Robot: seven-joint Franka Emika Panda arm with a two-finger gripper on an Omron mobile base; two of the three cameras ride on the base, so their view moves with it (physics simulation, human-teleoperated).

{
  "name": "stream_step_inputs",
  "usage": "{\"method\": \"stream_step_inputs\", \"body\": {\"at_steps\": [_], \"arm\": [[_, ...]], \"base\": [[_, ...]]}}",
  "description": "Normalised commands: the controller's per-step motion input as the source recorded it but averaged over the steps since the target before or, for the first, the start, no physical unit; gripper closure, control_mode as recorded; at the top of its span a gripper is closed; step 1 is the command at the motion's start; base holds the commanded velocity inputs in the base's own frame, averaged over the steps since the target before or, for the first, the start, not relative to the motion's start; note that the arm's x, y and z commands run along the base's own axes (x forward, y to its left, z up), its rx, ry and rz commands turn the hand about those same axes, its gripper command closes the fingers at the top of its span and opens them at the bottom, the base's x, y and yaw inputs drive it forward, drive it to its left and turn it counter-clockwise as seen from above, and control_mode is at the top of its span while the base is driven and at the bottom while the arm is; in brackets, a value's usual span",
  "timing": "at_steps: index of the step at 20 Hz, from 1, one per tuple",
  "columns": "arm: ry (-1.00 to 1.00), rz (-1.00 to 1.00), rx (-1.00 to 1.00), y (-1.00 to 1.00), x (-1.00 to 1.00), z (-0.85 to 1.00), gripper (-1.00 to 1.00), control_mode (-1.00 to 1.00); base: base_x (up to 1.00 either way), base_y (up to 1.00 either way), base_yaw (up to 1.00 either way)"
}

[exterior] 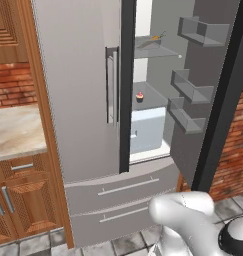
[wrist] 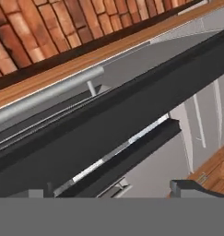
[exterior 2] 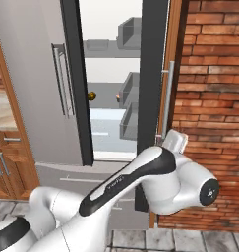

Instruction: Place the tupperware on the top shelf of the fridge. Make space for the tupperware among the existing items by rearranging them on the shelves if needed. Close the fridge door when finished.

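Observation:
The fridge [exterior: 83,100] has its left door shut and its right door [exterior: 213,85] swung open. The tupperware [exterior: 154,39], a shallow grey tray with an orange carrot beside it, rests on the top shelf [exterior: 160,51]. A pink-topped cupcake [exterior: 139,96] stands on a lower shelf [exterior: 153,97], and a small brown ball [exterior 2: 91,95] lies on that level nearer the left. My gripper [wrist: 113,191] is open and holds nothing. It sits close to the open door's black edge [wrist: 109,133] and its silver handle [wrist: 49,94]. My hand [exterior 2: 175,140] is low beside that handle [exterior 2: 169,98].
Grey door bins [exterior: 193,90] line the inside of the open door. Two drawers [exterior: 123,195] run below the fridge cavity. A brick wall [exterior 2: 214,98] stands right of the door. A wooden cabinet with a stone counter [exterior: 13,130] is at the left.

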Motion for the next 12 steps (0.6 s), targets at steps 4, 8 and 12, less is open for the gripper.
{"method": "stream_step_inputs", "body": {"at_steps": [4,8,12], "arm": [[0.00,0.09,0.04,-0.24,0.74,-0.10,-1.00,-1.00],[0.00,0.09,0.00,-0.02,0.79,-0.34,-1.00,-1.00],[0.00,0.09,0.00,-0.03,0.76,-0.31,-1.00,-1.00]], "base": [[0.00,0.00,0.00],[0.00,0.00,0.00],[0.00,0.00,0.00]]}}
